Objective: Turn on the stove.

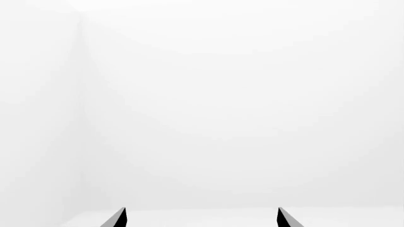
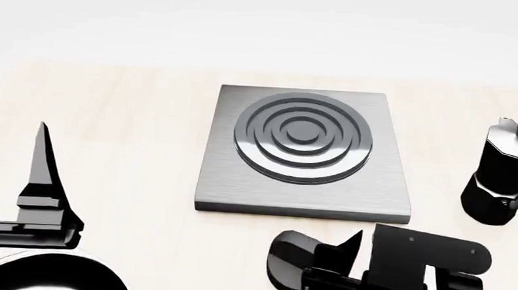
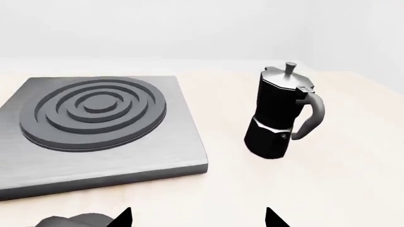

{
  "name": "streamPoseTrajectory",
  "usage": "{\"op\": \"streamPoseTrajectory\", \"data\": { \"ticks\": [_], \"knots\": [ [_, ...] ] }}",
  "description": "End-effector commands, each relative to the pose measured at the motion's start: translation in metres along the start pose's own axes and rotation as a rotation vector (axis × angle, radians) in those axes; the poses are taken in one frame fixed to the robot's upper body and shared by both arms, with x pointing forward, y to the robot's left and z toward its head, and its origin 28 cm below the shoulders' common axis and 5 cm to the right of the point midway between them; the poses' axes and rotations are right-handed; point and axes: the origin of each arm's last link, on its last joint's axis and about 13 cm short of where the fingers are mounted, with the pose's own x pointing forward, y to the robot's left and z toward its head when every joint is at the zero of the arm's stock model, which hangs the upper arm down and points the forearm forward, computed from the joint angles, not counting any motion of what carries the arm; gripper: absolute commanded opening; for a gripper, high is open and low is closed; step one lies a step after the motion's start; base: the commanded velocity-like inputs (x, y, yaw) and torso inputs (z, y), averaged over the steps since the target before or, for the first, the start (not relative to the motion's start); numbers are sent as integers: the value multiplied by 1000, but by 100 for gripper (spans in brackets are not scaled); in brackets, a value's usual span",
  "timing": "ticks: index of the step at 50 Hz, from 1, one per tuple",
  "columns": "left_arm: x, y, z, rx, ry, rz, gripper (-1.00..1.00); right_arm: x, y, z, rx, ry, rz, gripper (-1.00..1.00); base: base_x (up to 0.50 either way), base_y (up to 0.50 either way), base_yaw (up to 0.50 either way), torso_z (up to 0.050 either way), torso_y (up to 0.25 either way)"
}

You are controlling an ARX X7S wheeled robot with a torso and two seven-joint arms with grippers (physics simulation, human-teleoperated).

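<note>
On the tabletop: a pale wooden tabletop [image 2: 119, 145] carries everything, under a white backdrop.
Stove: the stove [image 2: 304, 153] lies flat at the middle of the head view, a square brushed-grey plate with a raised burner [image 2: 303, 135] of concentric dark rings; its front edge faces the robot.
Knob: a rounded black shape [image 2: 291, 254] sits at the stove's 6 o'clock, just off the front edge, partly hidden by the right arm; its fins cannot be made out.
Moka pot: the moka pot [image 2: 501, 174] stands upright at the stove's 3 o'clock, apart from the plate, handle turned away from it.
Right gripper: the right gripper [image 3: 197, 218] hangs low near the stove's front right corner, tips spread wide, holding nothing.
Left gripper: the left gripper [image 1: 202, 218] is at the stove's 8 o'clock, well apart, tips spread, empty, facing blank white.
</note>
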Motion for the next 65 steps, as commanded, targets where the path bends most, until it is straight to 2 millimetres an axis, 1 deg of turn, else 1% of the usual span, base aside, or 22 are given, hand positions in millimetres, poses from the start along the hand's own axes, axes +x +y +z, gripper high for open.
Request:
{"op": "streamPoseTrajectory", "data": {
  "ticks": [1,4,7,16,18,23,29,44,46,65],
  "knots": [
    [1,0,4,0,0,-2,100,-12,1,12,-27,-62,29,100,0,0,0,0,0],
    [-1,0,-1,-1,0,-1,100,-14,1,14,-34,-74,34,100,0,0,0,0,0],
    [-2,0,-2,1,-1,-3,100,-15,1,16,-47,-89,31,100,0,0,0,0,0],
    [-1,-1,-2,1,2,-4,100,-20,2,20,-73,-127,44,100,0,0,0,0,0],
    [1,-1,2,1,2,-5,100,-21,2,22,-77,-136,43,100,0,0,0,0,0],
    [-2,-1,-2,2,2,-5,100,-25,2,25,-98,-163,47,100,0,0,0,0,0],
    [-1,-1,-2,1,2,-4,100,-29,2,28,-137,-207,45,100,0,0,0,0,0],
    [-1,0,-1,0,3,0,100,-35,4,32,-169,-255,74,100,0,0,0,0,0],
    [-1,-1,-1,0,4,0,100,-35,4,33,-199,-264,65,100,0,0,0,0,0],
    [-1,0,-2,-2,6,3,100,-43,5,39,-220,-341,61,100,0,0,0,0,0]
  ]
}}
